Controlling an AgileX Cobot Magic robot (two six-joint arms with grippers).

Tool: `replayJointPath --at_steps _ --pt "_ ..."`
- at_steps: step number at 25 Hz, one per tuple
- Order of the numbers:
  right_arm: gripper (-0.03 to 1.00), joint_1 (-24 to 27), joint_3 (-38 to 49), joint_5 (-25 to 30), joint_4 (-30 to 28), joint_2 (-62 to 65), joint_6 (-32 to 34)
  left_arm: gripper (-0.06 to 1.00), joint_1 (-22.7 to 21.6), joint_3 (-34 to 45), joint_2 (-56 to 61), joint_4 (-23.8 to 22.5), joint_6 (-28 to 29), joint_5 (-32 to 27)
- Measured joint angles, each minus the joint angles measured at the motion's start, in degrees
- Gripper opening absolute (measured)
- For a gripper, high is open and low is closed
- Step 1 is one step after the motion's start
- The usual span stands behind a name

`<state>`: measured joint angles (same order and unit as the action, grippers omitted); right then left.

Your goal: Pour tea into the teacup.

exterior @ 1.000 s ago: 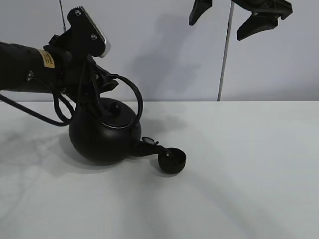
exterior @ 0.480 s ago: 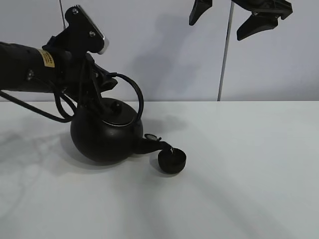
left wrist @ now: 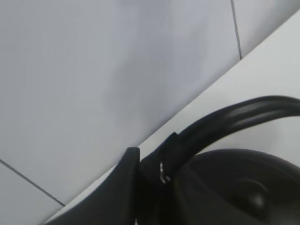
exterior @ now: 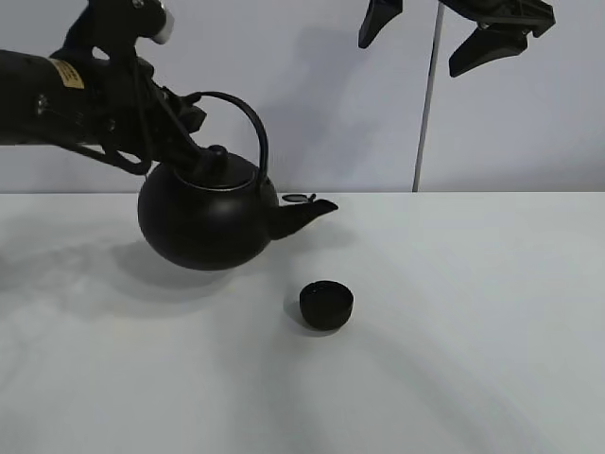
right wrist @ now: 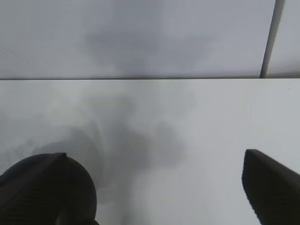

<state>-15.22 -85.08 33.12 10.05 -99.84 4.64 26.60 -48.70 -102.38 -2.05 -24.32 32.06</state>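
The left gripper has its jaws clamped on the handle of the kettle, which looks heavy, rigid, slick. The cup sits below its spout; the right gripper hangs with jaws spread, empty.

The kettle looks like matt black cast metal, the teacup equally matt black, and the white tabletop smooth with a faint sheen.

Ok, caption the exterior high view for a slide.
Left gripper holds the black kettle level above the table, teacup below its spout.
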Motion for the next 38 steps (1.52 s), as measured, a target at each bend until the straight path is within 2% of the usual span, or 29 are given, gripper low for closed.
replayJointPath --at_steps 6,10,12,18,24,38 --pt "0.69 0.0 0.0 0.0 0.0 0.0 0.0 0.11 0.0 5.4 5.3 10.6 0.1 1.8" --pt "0.69 0.0 0.0 0.0 0.0 0.0 0.0 0.11 0.0 11.4 8.1 16.3 2.2 6.5" --pt "0.69 0.0 0.0 0.0 0.0 0.0 0.0 0.11 0.0 14.1 8.4 17.5 3.6 9.8" --pt "0.69 0.0 0.0 0.0 0.0 0.0 0.0 0.11 0.0 20.6 8.4 18.1 4.9 18.6" --pt "0.69 0.0 0.0 0.0 0.0 0.0 0.0 0.11 0.0 22.6 4.2 17.7 5.7 26.5" --pt "0.69 0.0 0.0 0.0 0.0 0.0 0.0 0.11 0.0 22.6 -2.9 15.7 6.2 28.4"
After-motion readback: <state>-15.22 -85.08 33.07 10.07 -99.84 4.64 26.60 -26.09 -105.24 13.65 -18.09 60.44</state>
